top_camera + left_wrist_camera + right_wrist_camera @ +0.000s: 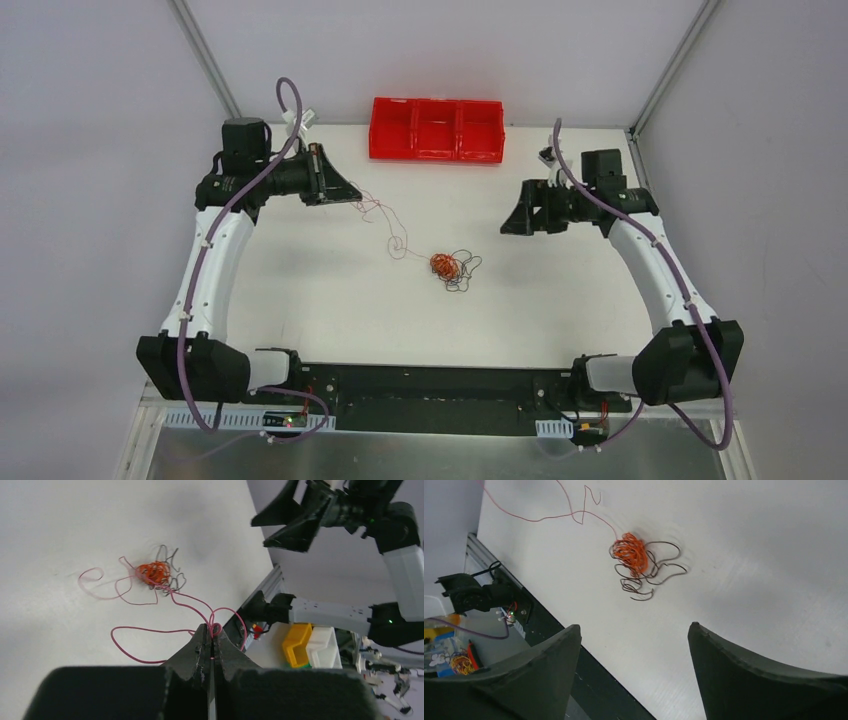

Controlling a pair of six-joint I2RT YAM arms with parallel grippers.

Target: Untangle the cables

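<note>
The cables lie mid-table: an orange knotted ball [443, 265] with black wire loops [463, 272] around it, and a thin red wire [385, 222] running from the ball up to the left. My left gripper [357, 195] is shut on the red wire's end [215, 630], held above the table, with loops of it hanging down to the ball [154, 573]. My right gripper [505, 224] is open and empty, hovering up and to the right of the ball [630, 551]; its fingers [724, 660] frame bare table.
A red three-compartment bin [437, 129] stands at the table's back edge. The black base rail [430, 385] runs along the near edge. Yellow and white bins [312, 645] sit off the table.
</note>
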